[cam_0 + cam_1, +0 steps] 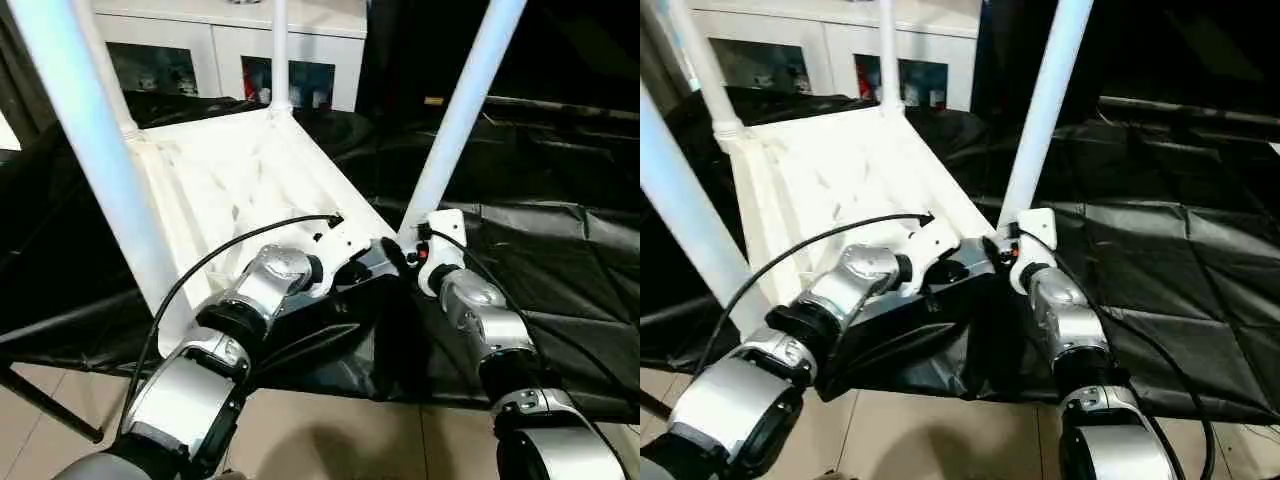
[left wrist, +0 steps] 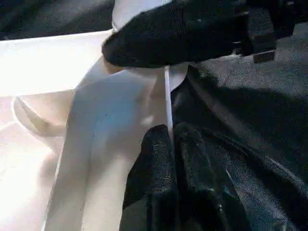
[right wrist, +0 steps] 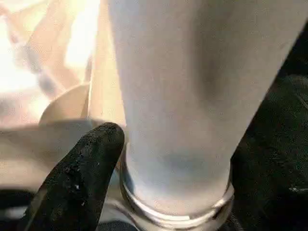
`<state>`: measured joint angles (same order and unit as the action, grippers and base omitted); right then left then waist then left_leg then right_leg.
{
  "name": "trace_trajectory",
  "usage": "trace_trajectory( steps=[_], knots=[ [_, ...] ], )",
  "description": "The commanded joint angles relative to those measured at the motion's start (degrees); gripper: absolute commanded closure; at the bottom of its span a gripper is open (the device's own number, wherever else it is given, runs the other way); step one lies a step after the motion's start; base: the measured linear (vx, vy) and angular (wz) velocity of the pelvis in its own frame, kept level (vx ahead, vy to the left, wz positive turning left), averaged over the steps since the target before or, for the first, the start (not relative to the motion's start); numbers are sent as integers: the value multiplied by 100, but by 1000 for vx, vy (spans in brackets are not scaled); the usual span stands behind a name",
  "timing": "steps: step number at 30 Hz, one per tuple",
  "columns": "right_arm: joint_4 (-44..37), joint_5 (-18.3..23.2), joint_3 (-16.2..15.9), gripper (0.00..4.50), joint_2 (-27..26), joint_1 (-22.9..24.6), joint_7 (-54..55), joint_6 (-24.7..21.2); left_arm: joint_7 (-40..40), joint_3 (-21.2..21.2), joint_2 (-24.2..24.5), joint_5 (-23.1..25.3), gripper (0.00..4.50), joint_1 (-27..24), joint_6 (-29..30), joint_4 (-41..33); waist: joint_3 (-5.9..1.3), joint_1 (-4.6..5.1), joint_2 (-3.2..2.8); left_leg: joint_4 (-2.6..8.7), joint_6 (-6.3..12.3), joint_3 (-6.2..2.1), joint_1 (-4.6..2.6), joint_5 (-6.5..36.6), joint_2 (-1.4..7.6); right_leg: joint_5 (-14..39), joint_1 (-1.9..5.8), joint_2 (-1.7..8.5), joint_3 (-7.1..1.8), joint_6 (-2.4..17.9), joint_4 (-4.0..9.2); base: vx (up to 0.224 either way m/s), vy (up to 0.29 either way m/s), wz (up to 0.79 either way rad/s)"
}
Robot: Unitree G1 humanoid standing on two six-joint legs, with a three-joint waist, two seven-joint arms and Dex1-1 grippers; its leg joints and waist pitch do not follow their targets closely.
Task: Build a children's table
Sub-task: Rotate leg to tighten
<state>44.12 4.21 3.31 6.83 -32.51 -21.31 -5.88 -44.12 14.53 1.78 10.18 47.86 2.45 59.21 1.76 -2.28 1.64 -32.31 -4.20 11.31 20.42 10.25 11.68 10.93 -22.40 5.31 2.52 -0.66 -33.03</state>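
Two silver forearms, rounded and glossy, jointed by black rings. White wrist housings, the right marked by a small red spot. Thin black cable looped along the left forearm, another beside the right. Fingers matte black and rough-textured.

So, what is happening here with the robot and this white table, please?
The robot is building a children's table. The white tabletop lies upside down on a black cloth, with four legs standing up from its corners. The left pincer is shut at the tabletop's near edge. The right pincer is at the base of the near right leg, one finger against its socket.
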Motion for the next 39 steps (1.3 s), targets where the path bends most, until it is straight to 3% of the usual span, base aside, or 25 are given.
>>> trace_trajectory(
  steps=[1, 8, 10, 13, 15, 20, 21, 23, 25, 28, 29, 35, 36, 37, 39],
  knots=[
    [11, 18, -462, 76, -121, 13, -653, 28, -179, 230, -89, 115, 450, -33, -78, 141, -226, 1, 20, 434, 104, -106, -36, 2098, 138, 2186, 120, 271, -148, 896, 502, 0, 0, 0],
    [-598, 197, -764, 76, 882, 332, -2790, 83, -1350, 358, 527, 106, 450, -83, -319, 25, -259, -42, 26, 377, 369, -62, -12, 1578, 159, 1358, 177, 274, -151, 1209, 412, 0, 0, 0],
    [-707, 242, -799, 76, 1090, 386, -3186, 76, -1722, 427, 690, 118, 450, -110, -389, -22, -284, -60, 24, 345, 473, -52, -5, 1298, 165, 845, 200, 265, -152, 1353, 345, 0, 0, 0],
    [-861, 370, -802, 76, 1399, 425, -3750, 15, -2382, 527, 986, 109, 450, -173, -453, -119, -312, -119, 1, 283, 708, -20, 18, 614, 189, -339, 239, 225, -125, 1733, 179, 0, 0, 0],
    [-888, 405, -790, 76, 1476, 420, -3884, -39, -2582, 549, 1079, 105, 450, -194, -462, -152, -319, -147, -6, 266, 744, -5, -7, 614, 192, -516, 229, 229, -119, 1834, 155, 0, 0, 0],
    [-934, 480, -775, 76, 1536, 413, -4114, -121, -2777, 528, 1221, 66, 450, -211, -463, -187, -305, -195, -1, 276, 664, 7, -24, 802, 201, -224, 232, 251, -131, 1837, 171, 0, 0, 0],
    [-956, 526, -780, 76, 1499, 407, -4156, -156, -2784, 518, 1247, 50, 450, -222, -445, -217, -299, -211, 31, 282, 612, 11, -27, 877, 199, -69, 230, 250, -132, 1793, 187, 0, 0, 0],
    [-985, 555, -794, 76, 1465, 413, -4199, -192, -2795, 509, 1259, 34, 450, -238, -429, -250, -297, -223, 19, 285, 591, 6, -28, 899, 202, -16, 230, 258, -133, 1786, 184, 0, 0, 0],
    [-994, 545, -820, 109, 1432, 423, -4202, -204, -2806, 511, 1262, 36, 450, -246, -426, -261, -290, -241, 26, 291, 509, 5, -22, 929, 195, 174, 224, 260, -140, 1698, 199, 0, 0, 0],
    [-955, 491, -880, 114, 1382, 443, -4172, -205, -2754, 487, 1253, 36, 450, -268, -432, -275, -293, -249, 39, 286, 488, 7, -23, 888, 189, 203, 220, 256, -142, 1656, 196, 0, 0, 0],
    [-951, 486, -885, 142, 1377, 446, -4166, -204, -2743, 484, 1251, 37, 450, -269, -435, -274, -293, -249, 39, 286, 488, 7, -23, 888, 189, 203, 220, 256, -142, 1656, 196, 0, 0, 0],
    [-852, 387, -868, 178, 1229, 513, -3698, -283, -2349, 345, 1143, 1, 450, -229, -394, -227, -276, -249, 46, 299, 440, 3, -18, 975, 185, 460, 204, 259, -145, 1571, 224, 0, 0, 0],
    [-767, 352, -802, 178, 1111, 524, -3363, -305, -2070, 261, 1074, -16, 450, -189, -325, -184, -267, -231, 89, 304, 375, 1, -17, 1121, 180, 764, 194, 264, -152, 1482, 257, 0, 0, 0],
    [-710, 322, -764, 178, 1041, 519, -3144, -319, -1894, 221, 1032, -15, 450, -163, -286, -148, -255, -231, 61, 322, 318, -11, -31, 1222, 180, 1026, 175, 279, -159, 1425, 287, 0, 0, 0],
    [-535, 250, -645, 180, 820, 496, -2488, -396, -1372, 116, 899, -5, 450, -90, -170, -37, -225, -186, 64, 354, 153, -32, -47, 1552, 169, 1623, 129, 284, -170, 1269, 353, 0, 0, 0]
  ],
)
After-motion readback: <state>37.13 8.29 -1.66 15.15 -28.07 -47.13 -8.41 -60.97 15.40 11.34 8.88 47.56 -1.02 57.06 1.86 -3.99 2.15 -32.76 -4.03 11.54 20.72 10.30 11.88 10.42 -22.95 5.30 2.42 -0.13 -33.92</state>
